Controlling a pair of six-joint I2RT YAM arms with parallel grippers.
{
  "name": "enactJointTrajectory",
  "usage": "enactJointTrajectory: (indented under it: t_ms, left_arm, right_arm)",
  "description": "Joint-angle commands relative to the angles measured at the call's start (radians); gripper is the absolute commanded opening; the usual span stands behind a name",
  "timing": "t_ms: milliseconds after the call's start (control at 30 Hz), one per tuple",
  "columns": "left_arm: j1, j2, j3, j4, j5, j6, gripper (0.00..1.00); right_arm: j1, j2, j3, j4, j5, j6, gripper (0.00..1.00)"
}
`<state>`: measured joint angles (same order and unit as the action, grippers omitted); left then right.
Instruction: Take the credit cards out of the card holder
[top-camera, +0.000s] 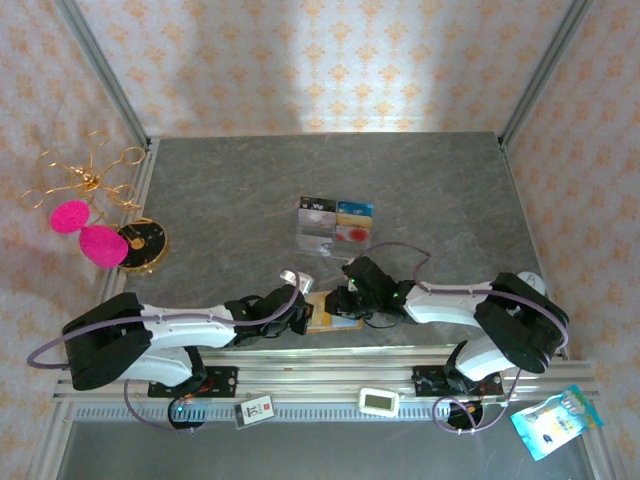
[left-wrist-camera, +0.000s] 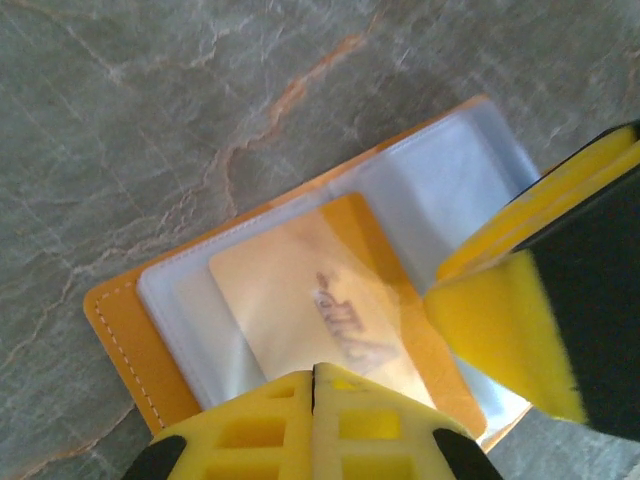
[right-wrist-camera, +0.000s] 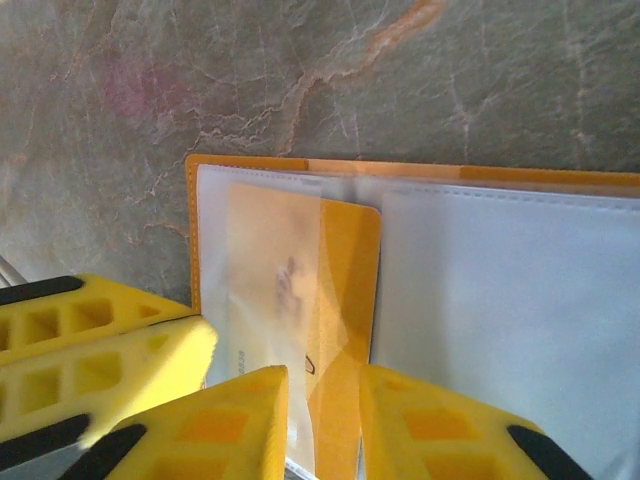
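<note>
Grey marbled desk (top-camera: 230, 190) inside papered walls, with a clear compartment tray (top-camera: 335, 223) near its middle. Both arms reach in to the near edge, where the card holder (left-wrist-camera: 115, 335) lies opened flat between them (orange cover down, clear sleeves up). On the left gripper (left-wrist-camera: 313, 378) the jaws are together, tips over the holder's near edge; on the right gripper (right-wrist-camera: 323, 380) they stand narrowly apart, and the gold-yellow credit card (left-wrist-camera: 300, 290), tucked in a sleeve, shows in the gap.
</note>
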<state>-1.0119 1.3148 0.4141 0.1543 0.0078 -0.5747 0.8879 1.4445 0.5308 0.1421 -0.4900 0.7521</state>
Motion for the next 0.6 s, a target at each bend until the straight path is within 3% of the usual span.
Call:
enactJointTrajectory:
  t_ms: [0, 567]
  left_arm:
    - [0.008, 0.034, 0.019, -0.017, -0.024, -0.005, 0.00]
    - [0.012, 0.093, -0.080, -0.002, 0.020, -0.081, 0.00]
  right_arm:
    - [0.005, -0.025, -0.011, -0.014, 0.025, 0.003, 0.25]
    - [0.005, -0.008, -0.033, -0.042, 0.078, 0.011, 0.24]
